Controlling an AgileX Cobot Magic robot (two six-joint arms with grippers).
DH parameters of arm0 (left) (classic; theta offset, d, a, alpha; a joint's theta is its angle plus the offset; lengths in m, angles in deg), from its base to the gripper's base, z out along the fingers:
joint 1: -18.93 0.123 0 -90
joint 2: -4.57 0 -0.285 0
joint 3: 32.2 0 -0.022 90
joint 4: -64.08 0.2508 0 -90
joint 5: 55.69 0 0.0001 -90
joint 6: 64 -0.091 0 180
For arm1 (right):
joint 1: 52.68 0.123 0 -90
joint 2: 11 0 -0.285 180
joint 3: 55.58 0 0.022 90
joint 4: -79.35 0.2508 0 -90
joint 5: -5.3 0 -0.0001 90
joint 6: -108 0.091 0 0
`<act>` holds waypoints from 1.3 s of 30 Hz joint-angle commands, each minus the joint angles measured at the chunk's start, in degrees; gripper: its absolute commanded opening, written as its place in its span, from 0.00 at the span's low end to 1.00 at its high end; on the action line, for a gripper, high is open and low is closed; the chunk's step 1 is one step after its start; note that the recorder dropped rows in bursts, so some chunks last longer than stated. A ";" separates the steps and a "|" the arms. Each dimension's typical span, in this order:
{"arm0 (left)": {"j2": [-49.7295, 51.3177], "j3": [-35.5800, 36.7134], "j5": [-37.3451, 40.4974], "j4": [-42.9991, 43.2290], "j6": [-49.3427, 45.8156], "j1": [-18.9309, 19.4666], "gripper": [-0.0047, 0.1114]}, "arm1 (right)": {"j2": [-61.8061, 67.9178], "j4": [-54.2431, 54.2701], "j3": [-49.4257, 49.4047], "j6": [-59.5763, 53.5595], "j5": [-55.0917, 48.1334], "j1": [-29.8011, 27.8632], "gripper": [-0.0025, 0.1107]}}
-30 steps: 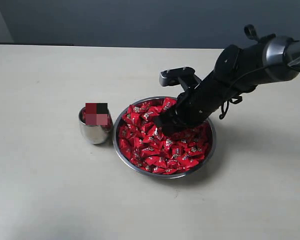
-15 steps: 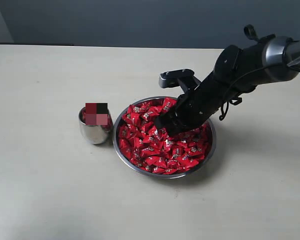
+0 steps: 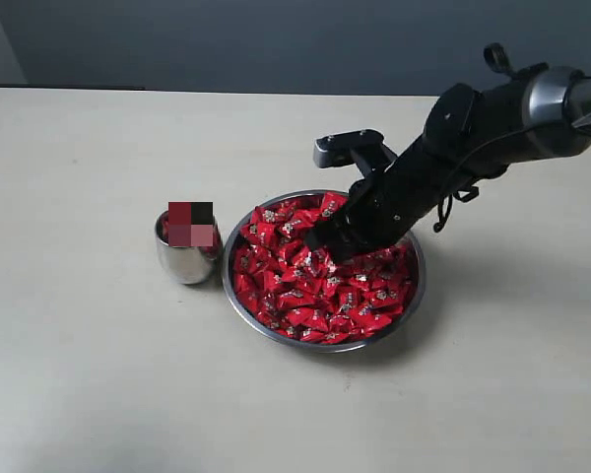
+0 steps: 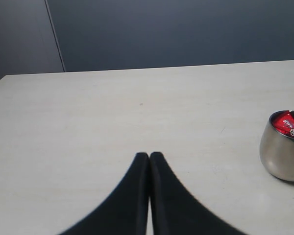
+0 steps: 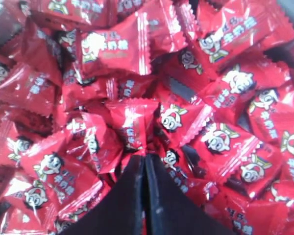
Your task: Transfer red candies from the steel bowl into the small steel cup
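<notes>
**My right arm** (image 3: 443,163): matte black tubular links, widening at the far right into a brushed silver-grey collar (image 3: 552,99). A thin black upper cable (image 3: 494,61) curls in a loop above that collar. A black lower cable (image 3: 455,202) forms small loops on the arm's near side. At the wrist sits a dark grey, box-shaped camera mount (image 3: 350,148) with rounded corners.

**My right gripper** (image 5: 144,157): two smooth black fingers (image 5: 127,196), broad at the base and tapering to narrow tips.

**My left gripper** (image 4: 149,156): the same matte black pair, with curved outer edges narrowing to slim rounded tips.

Even soft light; glare on red candies (image 5: 132,122).
</notes>
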 commanded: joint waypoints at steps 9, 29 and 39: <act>-0.26 0.22 -0.09 -0.12 0.07 0.03 0.04 | -10.96 -9.21 0.96 6.97 3.35 -0.25 0.01; -0.26 0.22 -0.09 -0.12 0.07 0.03 0.04 | -13.62 -2.57 0.97 3.42 0.90 -0.25 0.01; -0.26 0.22 -0.09 -0.12 0.07 0.03 0.04 | -13.41 8.28 0.97 -5.78 1.06 -0.05 0.01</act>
